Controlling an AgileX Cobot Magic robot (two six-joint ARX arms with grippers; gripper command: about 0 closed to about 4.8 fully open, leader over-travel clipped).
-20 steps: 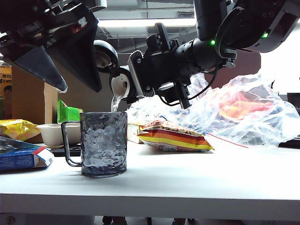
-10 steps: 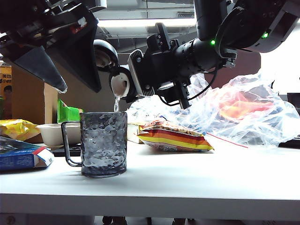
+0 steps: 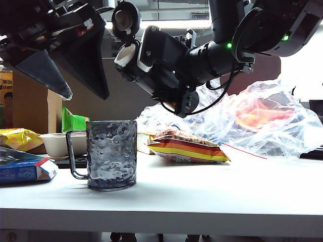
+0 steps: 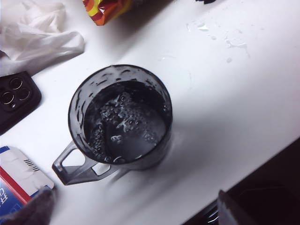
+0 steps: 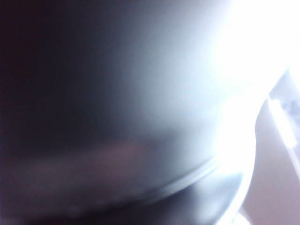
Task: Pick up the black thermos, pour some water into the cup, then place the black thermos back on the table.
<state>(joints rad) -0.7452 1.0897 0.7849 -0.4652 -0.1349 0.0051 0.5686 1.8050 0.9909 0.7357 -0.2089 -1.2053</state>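
Observation:
The cup (image 3: 111, 154) stands on the table (image 3: 212, 191) at the left, its handle toward the left edge. In the left wrist view the cup (image 4: 122, 117) holds bubbly water. My left gripper (image 3: 86, 93) hangs open above the cup, its dark fingertips (image 4: 35, 208) spread wide with nothing between them. My right gripper (image 3: 154, 58) is shut on the black thermos (image 3: 130, 56), held in the air above and right of the cup. The thermos mouth tilts upward, its flip lid open above it. The right wrist view shows only the blurred dark thermos (image 5: 93, 93).
A striped snack bag (image 3: 186, 146) lies behind the cup, with crumpled clear plastic bags (image 3: 262, 121) at the back right. A beige bowl (image 3: 58, 143), a blue box (image 3: 25, 169) and a black phone (image 4: 14, 98) sit at the left. Water drops (image 4: 225, 40) dot the table.
My right wrist has rolled the thermos from mouth-down over the cup to mouth-up, and the stream of water has stopped. The left gripper has stayed still.

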